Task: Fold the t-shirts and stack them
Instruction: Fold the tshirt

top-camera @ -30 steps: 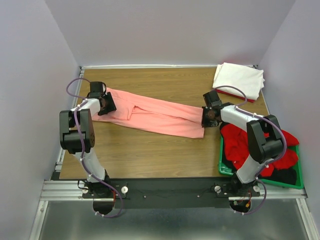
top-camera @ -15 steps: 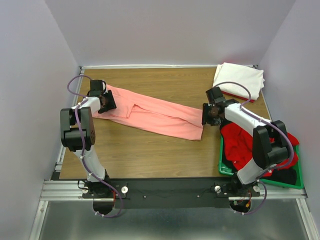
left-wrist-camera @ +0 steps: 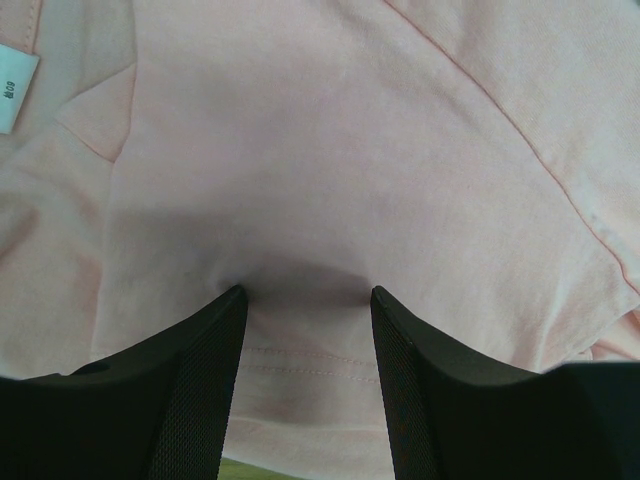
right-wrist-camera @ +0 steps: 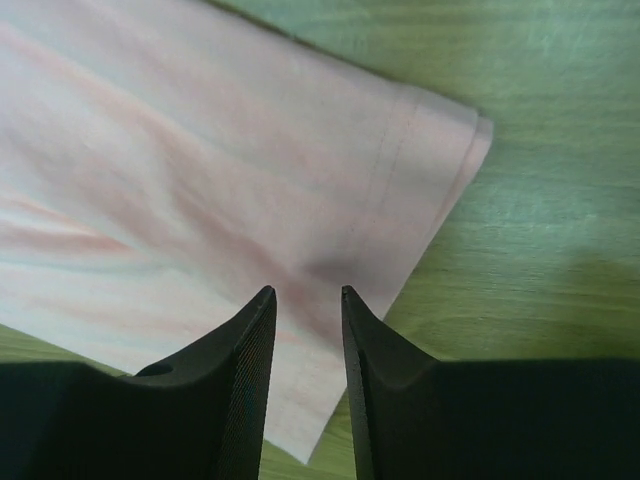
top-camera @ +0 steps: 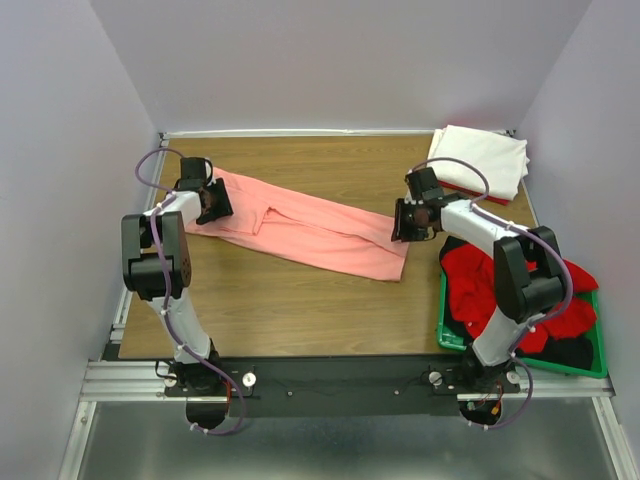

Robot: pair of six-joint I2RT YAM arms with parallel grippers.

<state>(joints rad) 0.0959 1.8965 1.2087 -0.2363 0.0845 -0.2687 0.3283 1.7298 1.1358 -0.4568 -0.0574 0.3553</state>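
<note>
Salmon-pink t-shirt (top-camera: 320,230) shows in both wrist views, both jaws spread; overhead hides that.

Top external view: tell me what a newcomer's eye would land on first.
A salmon-pink t-shirt lies stretched in a long slanting band across the middle of the wooden table. At the near right, bright red t-shirts spill out of a green crate. A folded white t-shirt sits in the far right corner.
</note>
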